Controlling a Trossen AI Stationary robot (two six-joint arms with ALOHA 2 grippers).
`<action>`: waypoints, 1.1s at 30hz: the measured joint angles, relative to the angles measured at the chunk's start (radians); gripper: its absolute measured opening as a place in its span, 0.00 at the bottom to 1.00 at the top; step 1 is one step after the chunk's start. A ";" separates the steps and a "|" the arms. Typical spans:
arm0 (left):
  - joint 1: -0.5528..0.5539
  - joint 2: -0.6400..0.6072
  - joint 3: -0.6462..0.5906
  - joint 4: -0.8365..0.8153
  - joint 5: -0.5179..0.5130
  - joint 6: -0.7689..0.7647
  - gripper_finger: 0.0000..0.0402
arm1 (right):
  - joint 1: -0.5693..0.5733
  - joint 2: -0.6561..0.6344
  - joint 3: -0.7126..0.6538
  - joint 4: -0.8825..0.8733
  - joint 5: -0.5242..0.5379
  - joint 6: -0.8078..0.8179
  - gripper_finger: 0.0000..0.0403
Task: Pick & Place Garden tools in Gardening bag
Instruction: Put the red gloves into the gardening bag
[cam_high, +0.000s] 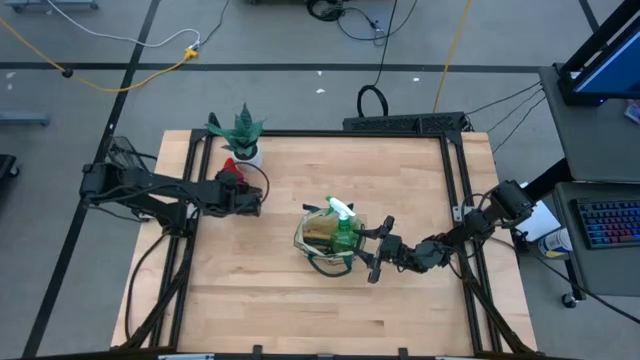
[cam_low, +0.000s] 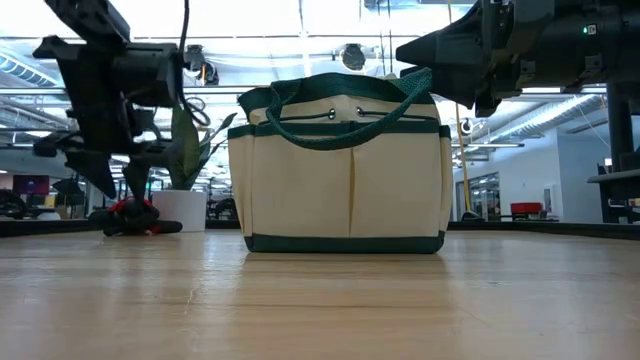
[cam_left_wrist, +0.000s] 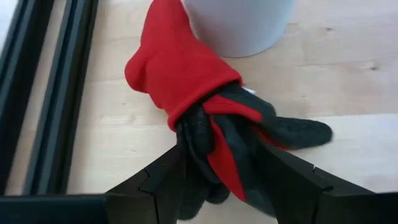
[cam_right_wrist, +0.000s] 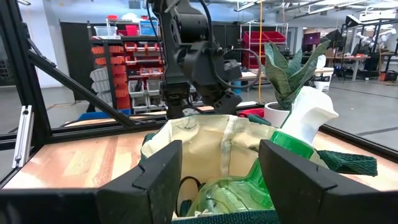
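You have the wooden table (cam_high: 260, 300) under both arms, and the gardening bag (cam_high: 325, 243) stands near its centre, upright on its flat rectangular base. In the low view it fills the middle, with dark green trim and loop handles draped over the rim. The green spray bottle (cam_high: 344, 228) stands inside it toward the 3 o'clock side, white nozzle poking above the rim. From the bag, the plant in its white pot (cam_high: 243, 140) sits at about 10 o'clock, near the far edge.

Your right gripper (cam_high: 372, 251) is at the bag's 3 o'clock rim, fingers spread wide either side of the bottle, not clamping it.

Your left gripper (cam_high: 246, 199) is at the 6 o'clock side of the pot, low over the table. The red and black glove (cam_left_wrist: 211, 118) lies crumpled on the wood just beside the pot, and the fingers bracket its dark end; they seem to press it, though contact is hard to confirm.
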 joint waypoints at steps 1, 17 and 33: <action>0.008 0.000 -0.013 0.022 0.000 0.001 0.50 | 0.000 0.000 0.000 0.000 0.000 0.000 0.50; 0.094 0.000 -0.145 0.199 0.017 0.062 0.37 | 0.000 0.000 0.000 0.000 -0.001 0.000 0.50; 0.048 0.000 -0.146 0.377 0.026 0.275 0.05 | 0.000 0.000 0.000 0.000 -0.001 0.001 0.50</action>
